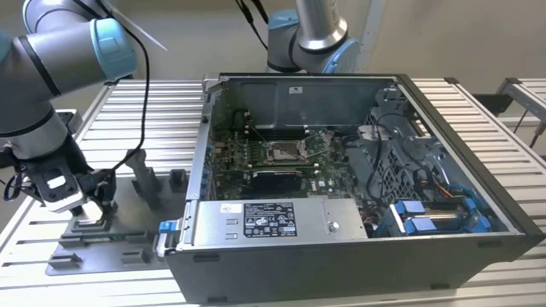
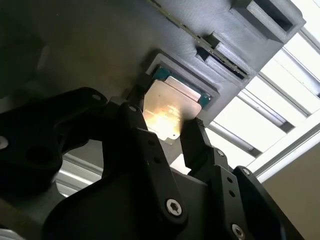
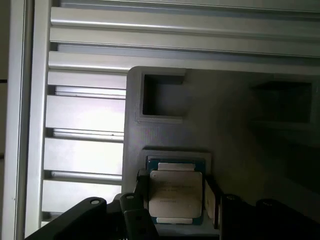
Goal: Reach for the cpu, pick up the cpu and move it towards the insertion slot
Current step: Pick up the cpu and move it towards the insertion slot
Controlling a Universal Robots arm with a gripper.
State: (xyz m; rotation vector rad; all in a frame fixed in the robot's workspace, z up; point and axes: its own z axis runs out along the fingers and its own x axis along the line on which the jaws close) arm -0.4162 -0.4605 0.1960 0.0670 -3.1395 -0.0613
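The cpu point(image 3: 176, 186) is a pale silver square with a green rim, lying flat in a recess of the grey plastic tray point(image 3: 230, 145). In both wrist views my gripper point(image 3: 176, 197) sits low over it, one black finger against each of two opposite edges, so it looks shut on the cpu point(image 2: 170, 107). In the exterior view my gripper point(image 1: 88, 216) is down at the tray point(image 1: 128, 238), at that view's left. The insertion slot point(image 1: 283, 151), a shiny metal-framed socket, lies on the green board inside the open computer case, well to the exterior view's right of the gripper.
The case's left wall point(image 1: 203, 147) stands between tray and socket. Upright grey blocks point(image 1: 145, 179) rise from the tray close to the gripper. A black block point(image 1: 275, 182) sits in front of the socket. A second arm's base point(image 1: 309, 38) stands behind the case. Ribbed aluminium table point(image 1: 153, 109) surrounds everything.
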